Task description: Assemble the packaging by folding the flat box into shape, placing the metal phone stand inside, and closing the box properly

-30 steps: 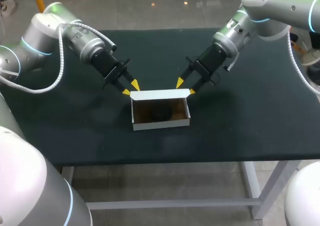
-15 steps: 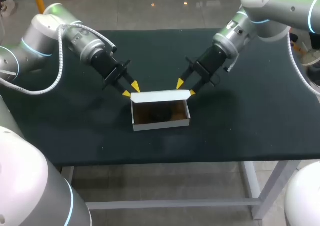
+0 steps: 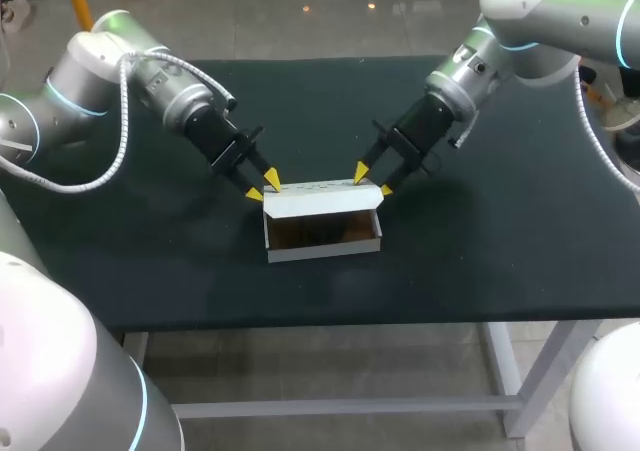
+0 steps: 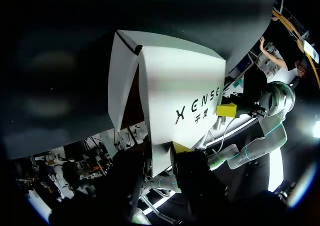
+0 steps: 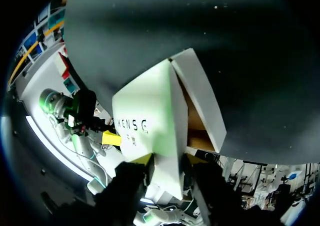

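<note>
The black-topped table [image 3: 470, 261] is carrying everything beneath my two arms. The white cardboard box [image 3: 322, 241] is already standing folded into shape, sitting just ahead of and below both grippers, so I am judging the first step done. Its long white lid flap [image 3: 320, 198] is leaning forward over the opening, spanning between my grippers and covering only the rear part of the brown interior, so the closing is under way but not finished. I am holding my left gripper [image 3: 262, 185] at one rear corner of the lid and my right gripper [image 3: 372, 181] at the other, each with its fingers parted a little and the lid's edge lying against them. The metal phone stand is not showing clearly: the part of the interior ahead of the grippers is too shaded to tell whether it is in place.
</note>
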You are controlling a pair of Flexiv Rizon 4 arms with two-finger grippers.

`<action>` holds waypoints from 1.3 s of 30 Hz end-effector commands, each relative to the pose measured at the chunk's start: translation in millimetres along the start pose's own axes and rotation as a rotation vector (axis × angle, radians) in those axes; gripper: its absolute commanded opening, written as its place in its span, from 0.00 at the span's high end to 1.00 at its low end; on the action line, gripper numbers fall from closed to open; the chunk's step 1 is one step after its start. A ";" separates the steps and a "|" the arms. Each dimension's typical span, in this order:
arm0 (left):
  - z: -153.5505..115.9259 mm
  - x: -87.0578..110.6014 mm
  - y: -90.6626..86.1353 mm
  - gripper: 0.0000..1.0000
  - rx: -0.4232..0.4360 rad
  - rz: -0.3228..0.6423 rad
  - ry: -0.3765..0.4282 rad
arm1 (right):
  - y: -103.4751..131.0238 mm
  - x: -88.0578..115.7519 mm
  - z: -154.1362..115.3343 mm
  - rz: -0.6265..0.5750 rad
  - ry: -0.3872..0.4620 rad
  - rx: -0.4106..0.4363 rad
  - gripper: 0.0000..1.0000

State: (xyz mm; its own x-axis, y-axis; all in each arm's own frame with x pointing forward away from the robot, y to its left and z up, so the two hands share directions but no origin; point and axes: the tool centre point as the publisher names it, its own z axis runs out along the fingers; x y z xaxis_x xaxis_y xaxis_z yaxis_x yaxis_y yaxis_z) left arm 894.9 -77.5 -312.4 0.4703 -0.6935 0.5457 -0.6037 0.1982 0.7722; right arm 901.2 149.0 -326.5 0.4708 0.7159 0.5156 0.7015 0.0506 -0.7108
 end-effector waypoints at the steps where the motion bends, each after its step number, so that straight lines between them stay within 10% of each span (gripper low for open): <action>1: 6.2 -2.8 -4.0 0.71 -0.003 -0.002 -0.001 | -0.1 -0.9 3.9 -0.003 0.001 0.000 0.57; 39: 7.2 -8.7 7.7 0.61 0.090 0.007 -0.082 | 4.5 -14.1 6.9 -0.022 -0.030 -0.009 0.53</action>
State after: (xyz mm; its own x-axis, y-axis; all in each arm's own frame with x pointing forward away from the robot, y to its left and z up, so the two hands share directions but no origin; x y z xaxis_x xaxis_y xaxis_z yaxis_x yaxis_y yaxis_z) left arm 889.4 -75.7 -319.4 0.4127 -0.7478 0.5201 -0.6383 0.1700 0.7508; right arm 893.4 141.6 -339.5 0.4430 0.7321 0.5175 0.7156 0.0590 -0.6960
